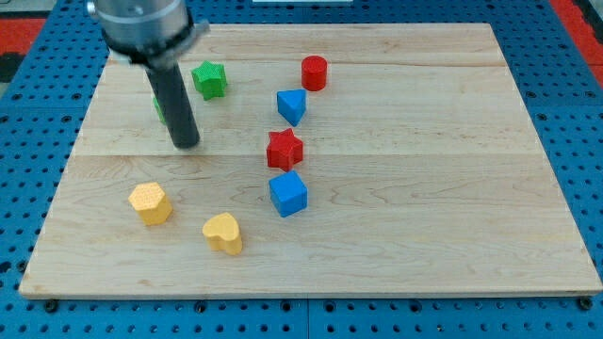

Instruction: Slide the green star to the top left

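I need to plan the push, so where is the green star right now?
The green star sits in the upper left part of the board, up and right of my tip, with the blue block to its right.

Green block [158,105] almost wholly hidden behind the rod [176,105] — only a sliver at the rod's left edge, shape not readable, arm's upper housing [141,24] cut off by the view's top edge — mount unseen
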Motion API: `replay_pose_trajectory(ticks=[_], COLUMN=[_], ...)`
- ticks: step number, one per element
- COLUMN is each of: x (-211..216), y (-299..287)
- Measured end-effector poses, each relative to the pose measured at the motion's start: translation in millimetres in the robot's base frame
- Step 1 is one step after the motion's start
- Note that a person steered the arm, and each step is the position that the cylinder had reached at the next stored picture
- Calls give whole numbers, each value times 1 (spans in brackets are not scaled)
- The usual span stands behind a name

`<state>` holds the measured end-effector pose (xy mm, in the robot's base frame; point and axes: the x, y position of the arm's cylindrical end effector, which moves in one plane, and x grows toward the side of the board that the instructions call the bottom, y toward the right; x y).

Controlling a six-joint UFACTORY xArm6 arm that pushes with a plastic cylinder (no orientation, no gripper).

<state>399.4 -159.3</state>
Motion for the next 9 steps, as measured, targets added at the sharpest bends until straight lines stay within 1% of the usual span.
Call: replay_pose_trajectory(ticks=[1,2,3,4,5,7,8,9], x=[-6,-5,61,40,2,-84,-94,-97], y=[28,37,24,67,95,33,9,9])
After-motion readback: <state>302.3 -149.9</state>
